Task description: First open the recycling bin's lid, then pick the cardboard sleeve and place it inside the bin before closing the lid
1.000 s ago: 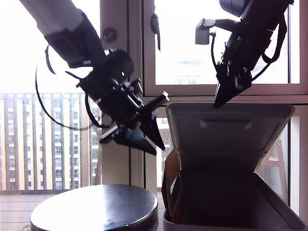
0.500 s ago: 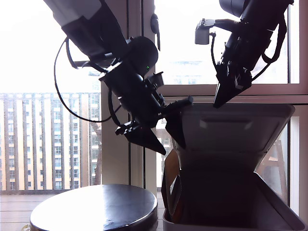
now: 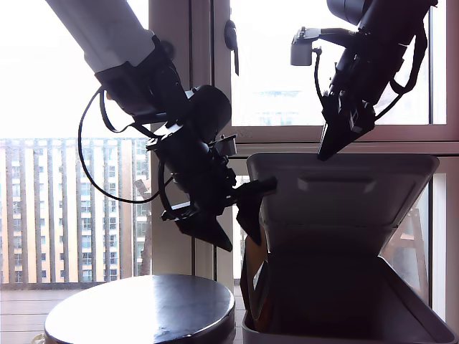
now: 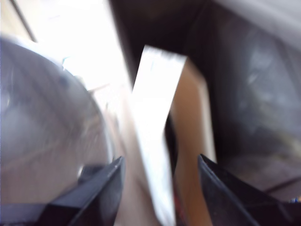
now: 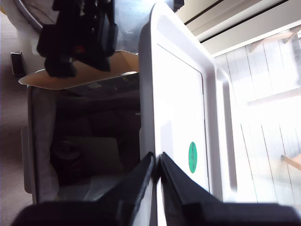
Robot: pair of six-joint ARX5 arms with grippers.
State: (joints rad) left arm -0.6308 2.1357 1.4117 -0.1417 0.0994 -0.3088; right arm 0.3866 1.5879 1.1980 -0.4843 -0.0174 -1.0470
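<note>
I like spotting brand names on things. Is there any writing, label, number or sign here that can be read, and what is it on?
No words or numbers can be read in any view.
Small round green mark on the lid: a plain-looking sticker, any print on it too small to read.
Pale label strip on the cardboard sleeve: print too blurred to read.
Outer wall of the recycling bin in the second wrist view: nothing legible.

No text is legible anywhere; the lid (image 5: 181, 141) bears only a wordless green mark (image 5: 192, 157).
</note>
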